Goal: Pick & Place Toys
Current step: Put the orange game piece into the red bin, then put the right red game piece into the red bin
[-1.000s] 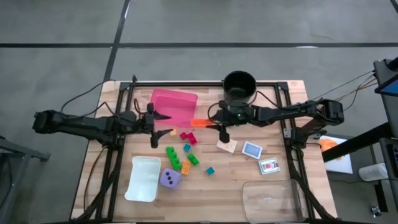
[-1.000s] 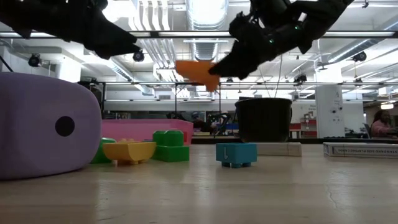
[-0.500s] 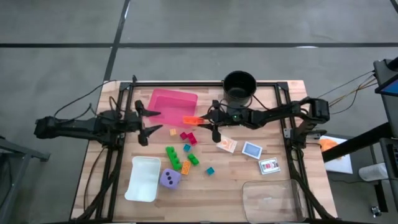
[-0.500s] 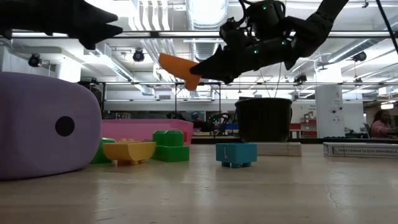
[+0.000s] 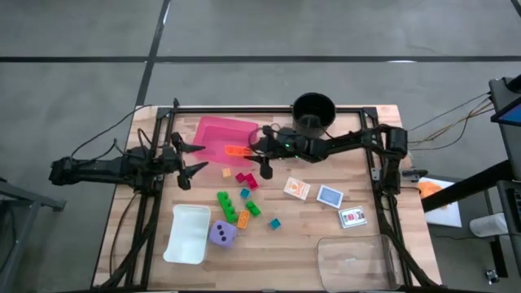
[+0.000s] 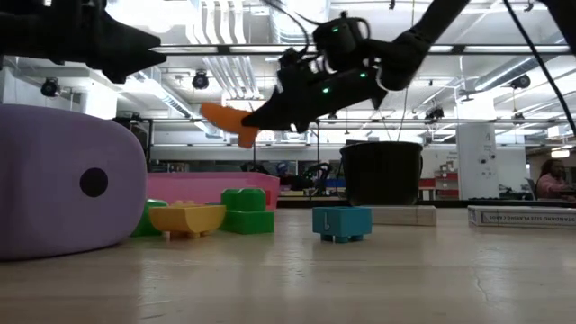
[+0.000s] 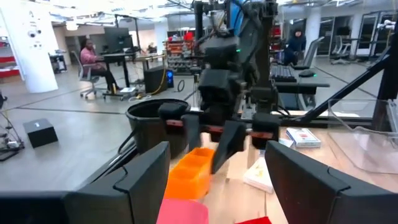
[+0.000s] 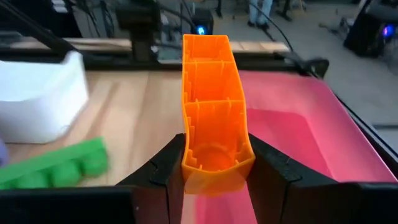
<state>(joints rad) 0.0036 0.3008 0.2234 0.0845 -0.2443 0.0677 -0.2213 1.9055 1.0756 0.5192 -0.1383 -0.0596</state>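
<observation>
High view: right gripper (image 5: 251, 153) pinched long orange plastic brick (image 5: 237, 151) above pink square tray (image 5: 218, 134) | left gripper (image 5: 195, 157) spread, waiting at tray's 8 o'clock | best lowered over tray centre before release.

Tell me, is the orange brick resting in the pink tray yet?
No, the right gripper holds the orange brick above the pink tray.

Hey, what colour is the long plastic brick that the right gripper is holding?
Orange. The long plastic brick, clamped in the right gripper, shows best in the right wrist view.
</observation>
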